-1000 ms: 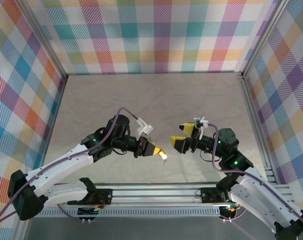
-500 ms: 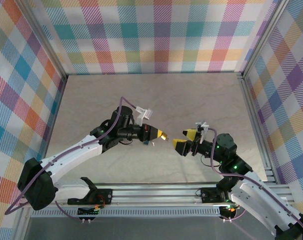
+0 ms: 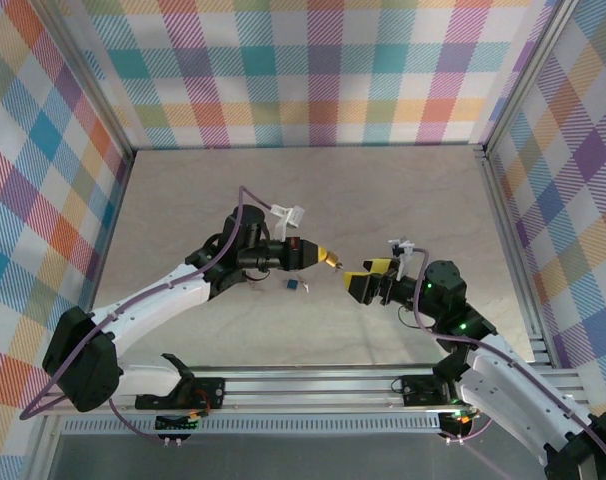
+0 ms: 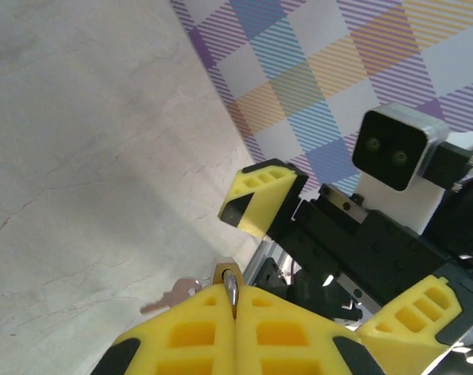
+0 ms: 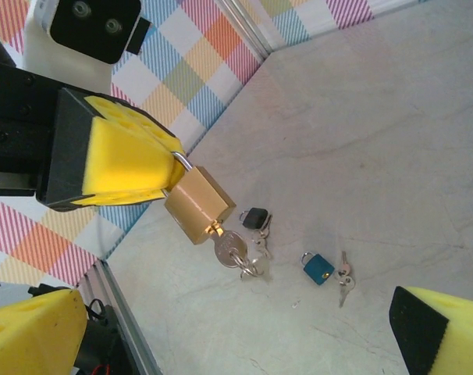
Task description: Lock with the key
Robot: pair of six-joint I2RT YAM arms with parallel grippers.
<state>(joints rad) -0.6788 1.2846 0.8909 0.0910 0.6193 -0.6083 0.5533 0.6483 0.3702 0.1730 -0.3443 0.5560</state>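
Observation:
My left gripper [image 4: 235,312] is shut on the steel shackle of a brass padlock [image 5: 193,205], holding it in the air above the table. A silver key [image 5: 229,246] sits in the padlock's underside, with a ring and a spare key hanging from it. My right gripper [image 5: 236,336] is open with nothing between its fingers, facing the padlock from a short way off. In the top view the padlock [image 3: 329,260] hangs between the left gripper [image 3: 318,257] and the right gripper [image 3: 368,280]. The left wrist view has the right gripper's yellow fingers [image 4: 260,195] just beyond the padlock [image 4: 225,273].
A small black padlock [image 5: 256,217] and a small blue padlock [image 5: 318,268] with keys [image 5: 344,281] lie on the table below the brass one. The blue one [image 3: 294,285] lies under the left arm's wrist. Checked walls ring the table, and a rail runs along its near edge.
The left arm carried the brass padlock away from the near edge and kept it at about the same height. The right gripper came down a little and stayed open.

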